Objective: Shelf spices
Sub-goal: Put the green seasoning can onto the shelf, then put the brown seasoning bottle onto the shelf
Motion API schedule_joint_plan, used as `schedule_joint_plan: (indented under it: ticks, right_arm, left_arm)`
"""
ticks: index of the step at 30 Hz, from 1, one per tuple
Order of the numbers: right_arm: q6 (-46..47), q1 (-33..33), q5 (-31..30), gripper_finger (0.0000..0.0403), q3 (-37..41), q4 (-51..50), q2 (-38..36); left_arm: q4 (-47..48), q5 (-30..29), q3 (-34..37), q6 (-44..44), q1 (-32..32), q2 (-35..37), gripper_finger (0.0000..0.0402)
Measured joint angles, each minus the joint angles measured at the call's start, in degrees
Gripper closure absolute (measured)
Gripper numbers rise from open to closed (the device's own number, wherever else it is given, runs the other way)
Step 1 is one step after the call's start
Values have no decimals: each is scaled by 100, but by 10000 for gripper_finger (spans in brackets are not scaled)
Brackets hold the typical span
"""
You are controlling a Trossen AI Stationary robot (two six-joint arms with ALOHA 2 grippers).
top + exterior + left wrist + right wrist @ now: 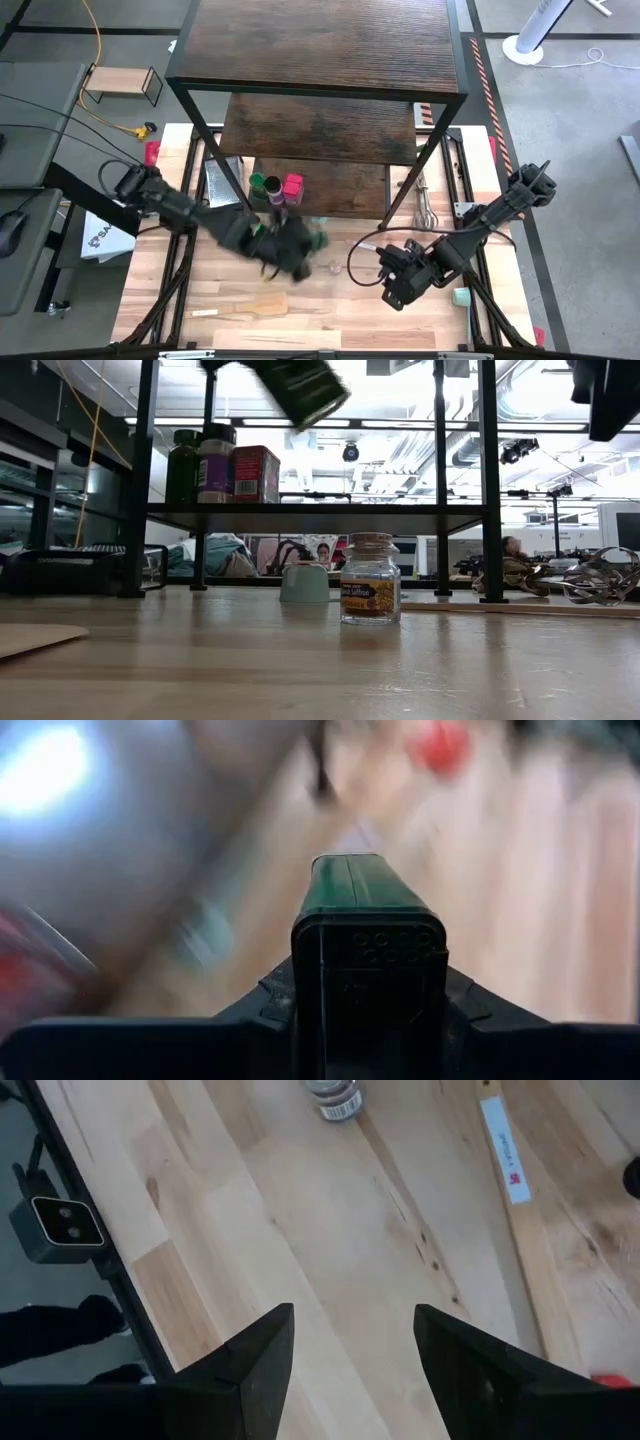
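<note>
The dark shelf (320,45) fills the upper centre of the high view, its lowest tier holding three spice jars (222,465). Centre frame, the left tool (292,246) pinches a green-lidded jar (368,940) above the tabletop (330,310). The right tool (352,1345), lower right, is spread and empty; a small pale jar (370,578) stands on the tabletop.

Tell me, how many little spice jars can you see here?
5. Three stand together on the shelf's low board: a green-lidded jar, a dark-lidded jar, a red jar. A small pale jar stands on the table. The left pincer holds a green jar aloft.
</note>
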State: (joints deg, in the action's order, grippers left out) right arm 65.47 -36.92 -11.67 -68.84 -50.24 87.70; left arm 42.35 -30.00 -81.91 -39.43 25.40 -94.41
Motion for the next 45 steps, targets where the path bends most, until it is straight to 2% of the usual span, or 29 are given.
schedule_joint_plan:
  ticks: [4,8,13,23,28,31,40,42,45]
  right_arm:
    - [120,-77,-180,198,0,6,-2]
    - [162,-75,-203,198,0,14,-4]
    - [162,-75,-247,198,0,28,-4]
    - [164,-62,-335,198,0,31,-4]
    - [164,-59,-335,198,0,32,-4]
    - [227,-59,-335,199,0,32,-4]
    - [372,-58,-335,198,0,137,-4]
    - [370,-62,-334,199,-2,165,-4]
    - [365,-65,-288,199,-2,166,-4]
  left_arm:
    - [10,-27,-517,453,-878,17,295]
    - [177,316,-640,242,-1621,9,295]
    - [224,327,-625,-34,-2056,7,295]
    - [539,439,-625,162,-2150,7,294]
    - [699,108,-625,161,-2122,7,244]
    - [715,106,-625,161,-2122,7,229]
    - [577,142,-649,177,-2122,5,240]
    - [356,269,-704,286,-2122,2,243]
    - [-33,970,-831,804,-2049,79,253]
